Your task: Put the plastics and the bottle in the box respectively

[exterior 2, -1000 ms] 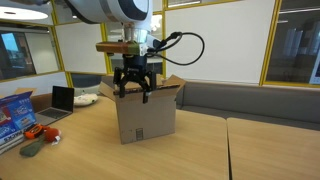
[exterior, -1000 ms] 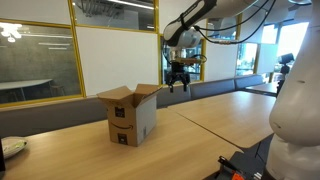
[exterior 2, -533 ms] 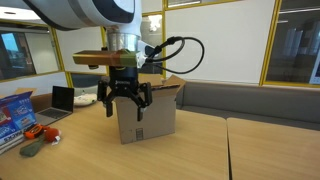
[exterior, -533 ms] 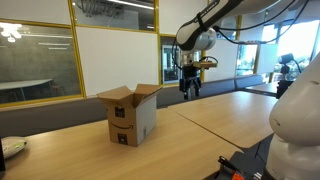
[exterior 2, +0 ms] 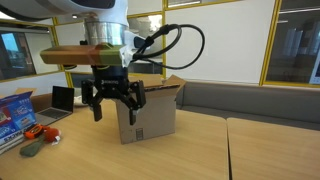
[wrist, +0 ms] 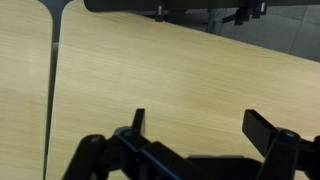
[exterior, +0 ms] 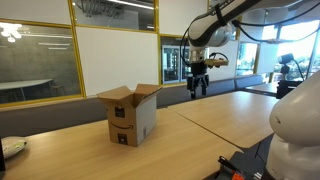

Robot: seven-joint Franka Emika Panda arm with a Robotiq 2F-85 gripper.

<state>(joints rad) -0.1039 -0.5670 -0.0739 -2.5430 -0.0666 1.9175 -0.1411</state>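
The brown cardboard box (exterior: 130,115) (exterior 2: 152,112) stands on the wooden table with its top flaps up and a dark logo on its side. My gripper (exterior: 198,88) (exterior 2: 112,105) hangs in the air beside the box and well apart from it. It is open, with nothing between its fingers. In the wrist view the gripper (wrist: 200,125) looks down on bare tabletop, its two black fingertips (wrist: 262,124) spread wide. The plastics and the bottle show in no view, and the inside of the box is hidden.
A laptop (exterior 2: 62,98), a blue packet (exterior 2: 12,112) and small red and grey items (exterior 2: 40,138) lie at one table end. A pale object (exterior: 9,148) sits at the picture's edge. A seam (wrist: 55,60) splits the tabletops. A padded bench (exterior 2: 250,100) runs behind.
The open gripper has moved sideways farther away from the box. The box has not moved.
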